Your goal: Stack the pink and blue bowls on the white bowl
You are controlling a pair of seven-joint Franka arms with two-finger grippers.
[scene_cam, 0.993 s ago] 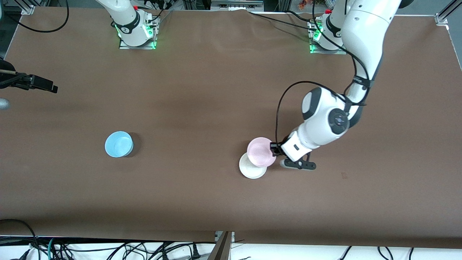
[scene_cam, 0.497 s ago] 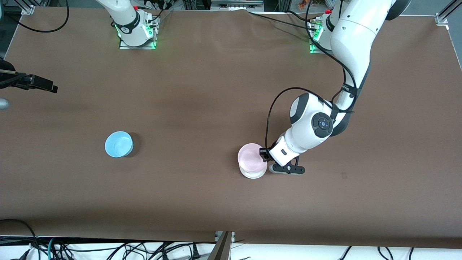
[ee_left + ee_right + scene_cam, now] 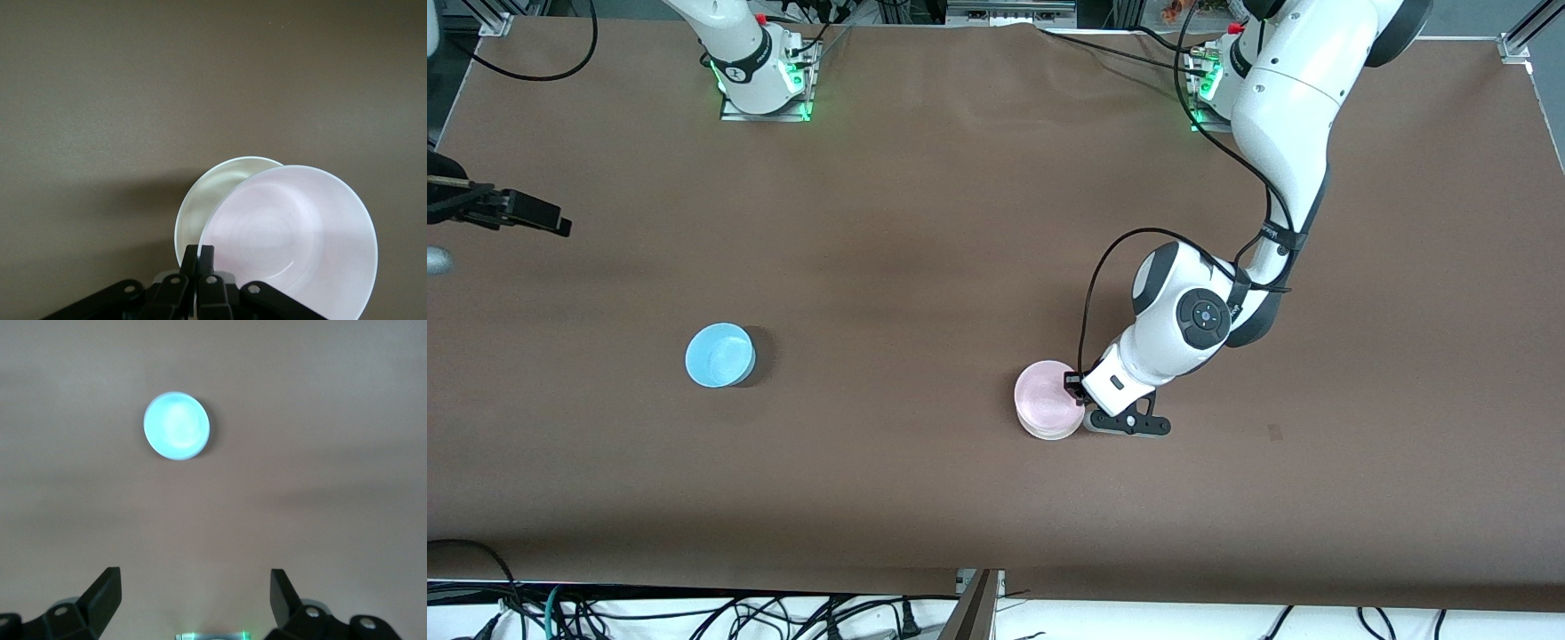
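Pink bowl (image 3: 1047,402) shifted over white bowl (image 3: 210,200), left hand (image 3: 199,261) clamped on rim, right hand (image 3: 193,600) apart.

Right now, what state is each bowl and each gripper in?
pink bowl: upright, held by its rim over the white bowl, not yet released.
white bowl: upright on the table, empty, under the pink bowl.
blue bowl: upright, alone, unstacked.
left gripper: jaws shut on the pink bowl's rim.
right gripper: jaws open, waiting.
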